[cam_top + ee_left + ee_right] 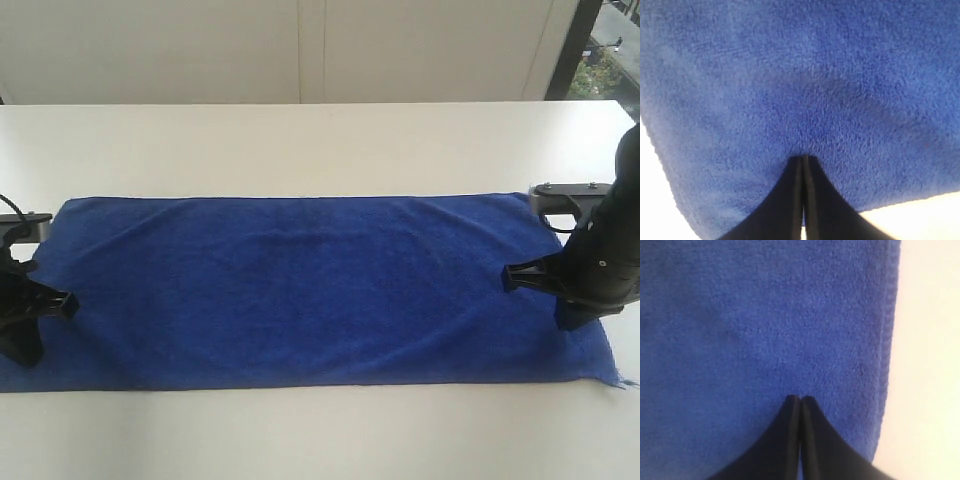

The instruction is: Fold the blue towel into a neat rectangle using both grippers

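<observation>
1. Towel point(300, 290) of deep royal-blue terry cloth, long and rectangular, lies spread flat on the white counter point(300, 140). Its long sides run left to right, and it lies closer to the near edge than to the far one.
2. The black left tool point(62, 302) sits over the towel's left short end, closer to the near long edge than to the far one. Its tip points almost straight down at the cloth.
3. In the left wrist view that tool point(804, 161) has its narrow black fingers point(785, 205) pressed together, with the tips on the fuzzy pile. Whether any cloth is pinched between them cannot be told.
4. The black right tool point(512, 277) rests over the right short end, just inside the edge, and also points almost straight down.
5. In the right wrist view this tool point(800, 400) likewise has its fingers point(782, 440) closed against each other. The tips touch the towel near its hemmed edge, and bare counter lies just beyond.
6. Part of the right arm shows at the towel's far-right corner.
7. A loose thread point(626, 381) trails from the near-right corner.
</observation>
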You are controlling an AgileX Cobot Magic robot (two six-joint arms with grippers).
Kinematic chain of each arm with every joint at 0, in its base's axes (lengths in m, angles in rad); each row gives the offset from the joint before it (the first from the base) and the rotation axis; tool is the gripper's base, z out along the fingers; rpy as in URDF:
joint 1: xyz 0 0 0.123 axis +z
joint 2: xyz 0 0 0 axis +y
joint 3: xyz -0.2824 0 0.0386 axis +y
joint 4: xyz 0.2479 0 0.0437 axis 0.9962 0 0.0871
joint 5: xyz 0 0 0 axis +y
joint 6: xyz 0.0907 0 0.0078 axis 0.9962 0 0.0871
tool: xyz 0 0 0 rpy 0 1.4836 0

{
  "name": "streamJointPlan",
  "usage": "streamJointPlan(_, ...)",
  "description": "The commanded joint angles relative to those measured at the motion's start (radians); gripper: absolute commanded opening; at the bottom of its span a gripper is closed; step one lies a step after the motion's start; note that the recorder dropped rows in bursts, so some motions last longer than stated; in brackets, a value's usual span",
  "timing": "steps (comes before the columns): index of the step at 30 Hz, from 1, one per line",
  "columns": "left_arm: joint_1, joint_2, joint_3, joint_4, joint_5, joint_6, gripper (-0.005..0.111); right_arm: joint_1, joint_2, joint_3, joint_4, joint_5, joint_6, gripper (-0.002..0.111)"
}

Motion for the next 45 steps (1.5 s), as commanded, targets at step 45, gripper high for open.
streamJointPlan(45,0.001,-0.397,-0.045,-0.038,0.068,-0.008,0.0,-0.091,-0.056,-0.138,0.02,0.024,-0.04,0.0)
